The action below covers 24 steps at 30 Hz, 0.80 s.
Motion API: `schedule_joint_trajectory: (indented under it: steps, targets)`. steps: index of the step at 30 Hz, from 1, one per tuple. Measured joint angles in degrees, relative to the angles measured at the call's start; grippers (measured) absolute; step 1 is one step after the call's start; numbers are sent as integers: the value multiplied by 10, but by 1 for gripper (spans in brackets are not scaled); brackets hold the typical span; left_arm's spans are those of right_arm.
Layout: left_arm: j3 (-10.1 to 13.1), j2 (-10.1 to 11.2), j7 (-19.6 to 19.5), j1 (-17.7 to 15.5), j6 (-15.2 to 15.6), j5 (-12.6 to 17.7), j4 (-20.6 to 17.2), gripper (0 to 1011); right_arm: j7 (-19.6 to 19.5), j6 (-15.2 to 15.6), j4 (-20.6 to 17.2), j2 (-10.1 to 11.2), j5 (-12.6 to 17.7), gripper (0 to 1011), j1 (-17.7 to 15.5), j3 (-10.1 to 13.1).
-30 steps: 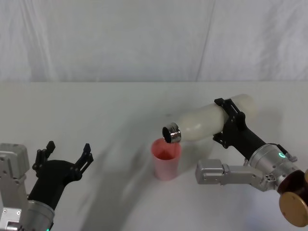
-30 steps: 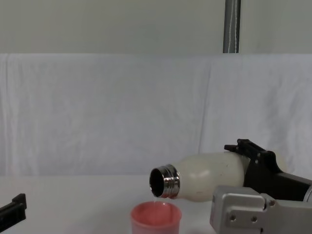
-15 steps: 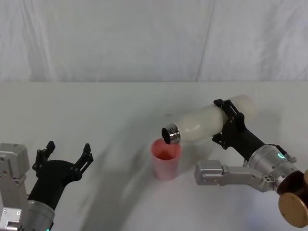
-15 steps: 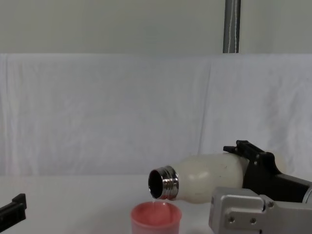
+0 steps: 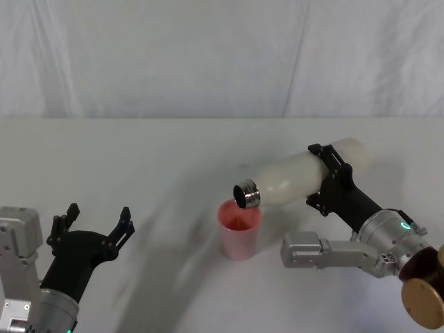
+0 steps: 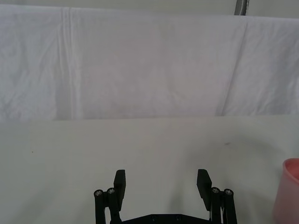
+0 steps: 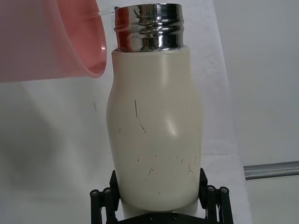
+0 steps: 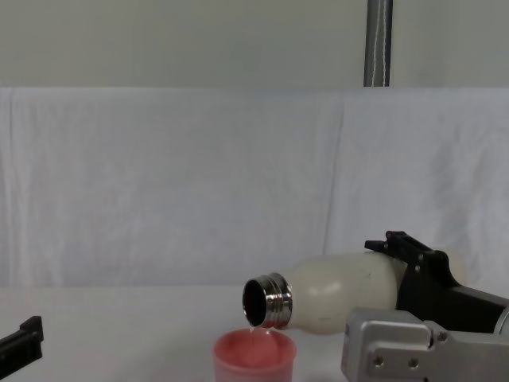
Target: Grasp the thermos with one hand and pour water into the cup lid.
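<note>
pouring water into the pink cup

my right pincer [image 5: 331, 179] hugs the tall cream-white bottle [image 5: 304, 173] near its bottom, tipped almost flat. its shiny steel neck hangs just above the small round pink plastic cup [image 5: 239, 228] on the white table [image 5: 139, 159]. a thin clear stream of water [image 8: 253, 328] drops in. my left pincer [image 5: 96, 220] waits wide apart, low on my left.

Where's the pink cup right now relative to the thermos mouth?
In the head view the pink cup stands on the table just right of centre, directly under the steel mouth of the tilted thermos, which the right gripper holds.
</note>
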Motion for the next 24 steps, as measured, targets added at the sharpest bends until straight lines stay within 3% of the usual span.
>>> schedule_joint_trajectory:
  steps: [24]
  targets:
    - [0,0,0,0,0,0,0,1001,-1,0,3,-1,-3,964,2,-2]
